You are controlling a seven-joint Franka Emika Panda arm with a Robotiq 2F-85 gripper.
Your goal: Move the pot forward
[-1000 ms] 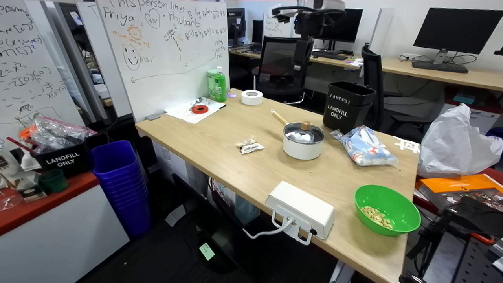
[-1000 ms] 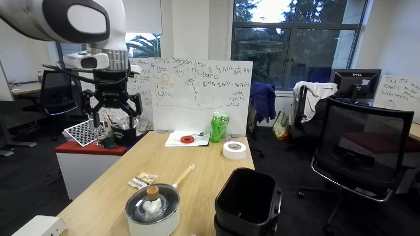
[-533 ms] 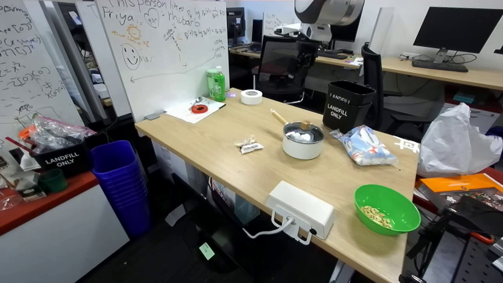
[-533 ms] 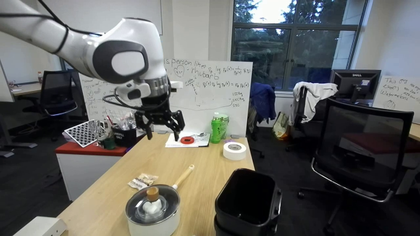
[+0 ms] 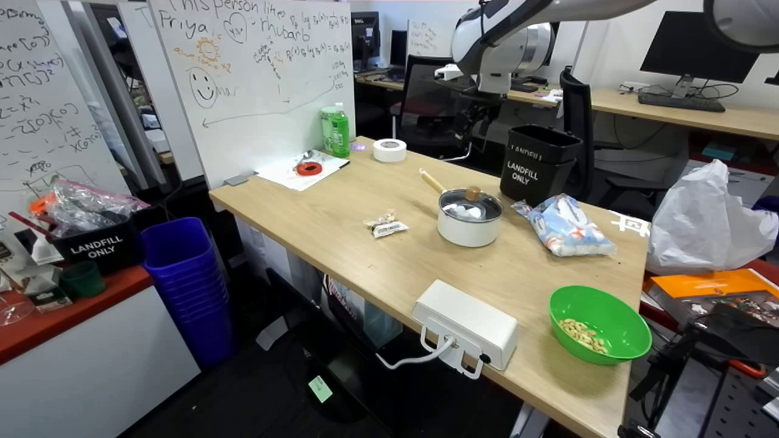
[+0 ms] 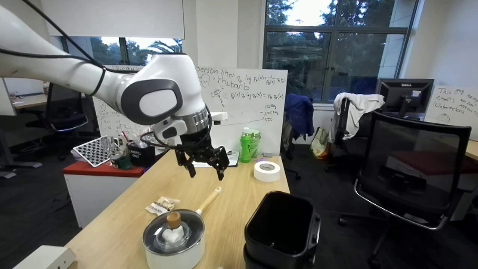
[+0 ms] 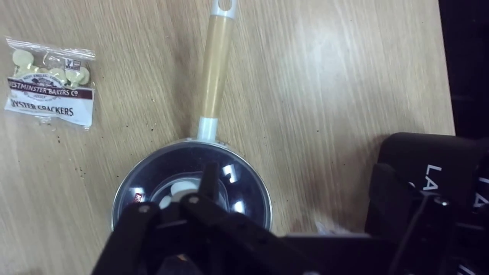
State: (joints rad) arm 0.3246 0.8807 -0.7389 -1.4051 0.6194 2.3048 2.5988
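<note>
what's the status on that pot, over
Gripper open, nothing held. Pot lidded, upright on table, ungripped. Black bins and cracker packet nearby, possibly in the way.

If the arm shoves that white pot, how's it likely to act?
The pot stands upright, low and broad, so it should slide rather than tip. Its see-through lid looks like glass, so perhaps fragile. Pushed at the long handle jutting from one side, the pot would probably swing round.

In an exterior view, the wooden table (image 5: 328, 222) is occupied by a lidded saucepan (image 5: 467, 231), an oyster-cracker packet (image 5: 388, 227) to its left, a far tape roll (image 5: 389, 156), and a green bowl (image 5: 622, 325) near right.
</note>
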